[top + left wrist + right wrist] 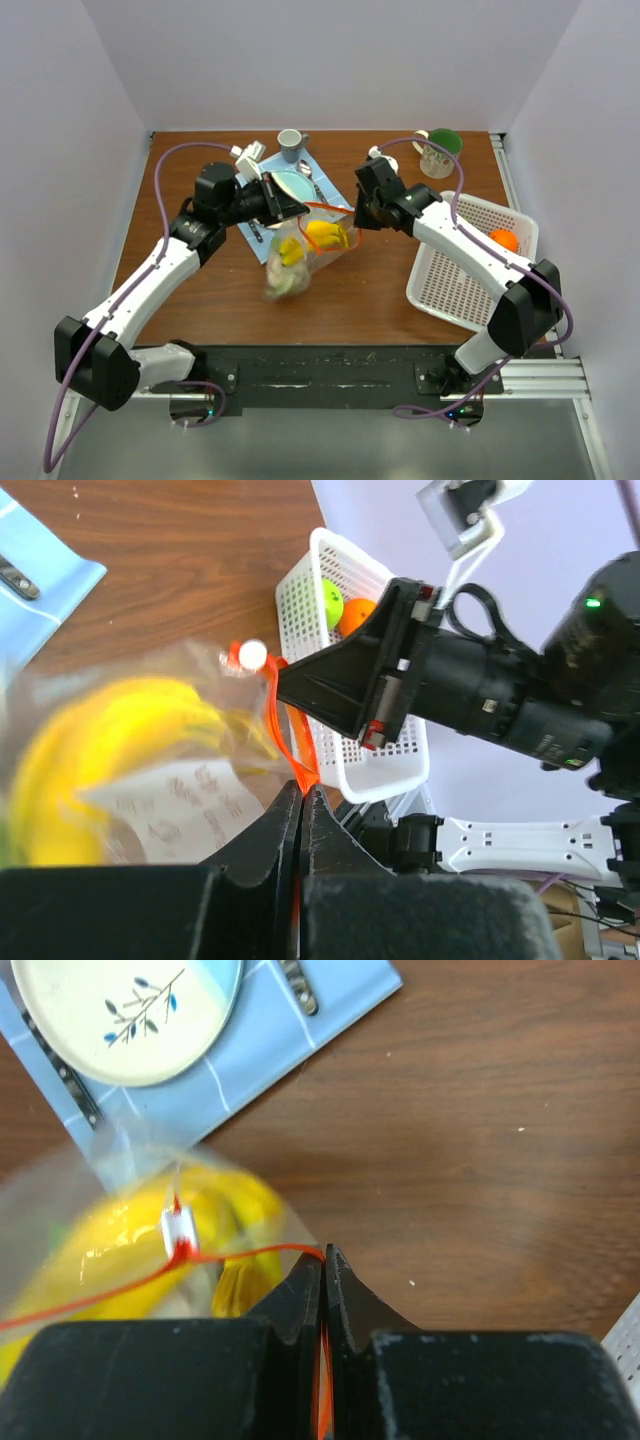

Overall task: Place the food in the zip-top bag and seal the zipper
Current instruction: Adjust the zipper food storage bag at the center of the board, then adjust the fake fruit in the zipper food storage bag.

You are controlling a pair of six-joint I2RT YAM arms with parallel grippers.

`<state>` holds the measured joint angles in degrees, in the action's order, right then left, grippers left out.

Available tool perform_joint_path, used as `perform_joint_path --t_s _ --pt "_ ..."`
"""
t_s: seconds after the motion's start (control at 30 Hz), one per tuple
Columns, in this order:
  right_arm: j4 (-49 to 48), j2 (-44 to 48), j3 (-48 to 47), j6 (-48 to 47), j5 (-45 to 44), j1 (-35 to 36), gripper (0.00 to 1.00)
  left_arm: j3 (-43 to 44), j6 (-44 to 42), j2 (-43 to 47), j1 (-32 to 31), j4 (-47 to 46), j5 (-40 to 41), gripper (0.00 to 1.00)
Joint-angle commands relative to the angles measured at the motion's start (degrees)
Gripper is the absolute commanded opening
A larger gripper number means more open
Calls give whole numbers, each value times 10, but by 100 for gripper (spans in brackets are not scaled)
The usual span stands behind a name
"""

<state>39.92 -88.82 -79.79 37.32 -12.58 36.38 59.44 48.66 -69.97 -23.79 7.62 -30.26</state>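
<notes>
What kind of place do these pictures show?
Most likely a robot test booth staged as a dining table, not a home: plain white walls box in a wooden table, with a plate on a blue placemat and a grey mug.

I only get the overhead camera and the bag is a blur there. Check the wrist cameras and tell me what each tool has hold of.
Observer: In the left wrist view, the left tool is shut on the orange-red strip at the mouth of the bag.
Operator: Now the right one.
Observer: The right tool is shut on the same strip.
Operator: Report the slider.
Observer: The white slider sits on the strip over the banana, apart from the right tool.
</notes>
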Motion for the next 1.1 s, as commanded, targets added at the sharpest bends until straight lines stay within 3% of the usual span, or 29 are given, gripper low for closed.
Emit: perform_joint_path --t_s 0.0,0.2,0.33,0.53,0.7,1.07 --pt "-5 43 -5 -15 -2 4 8 -34 24 19 3 -90 -36 0" --pt "-33 73 20 -42 27 21 21 -61 17 26 1 -92 -50 0" --pt "-1 93 15 -44 -37 42 34 -64 14 26 1 -92 -54 0" --pt "-46 133 32 -101 -32 76 34 -61 20 25 1 -100 -58 0" --pt "-35 90 35 -112 -67 117 34 -57 20 17 1 -103 -61 0" --pt "-16 32 30 -105 -155 127 35 -56 17 14 1 -101 -67 0"
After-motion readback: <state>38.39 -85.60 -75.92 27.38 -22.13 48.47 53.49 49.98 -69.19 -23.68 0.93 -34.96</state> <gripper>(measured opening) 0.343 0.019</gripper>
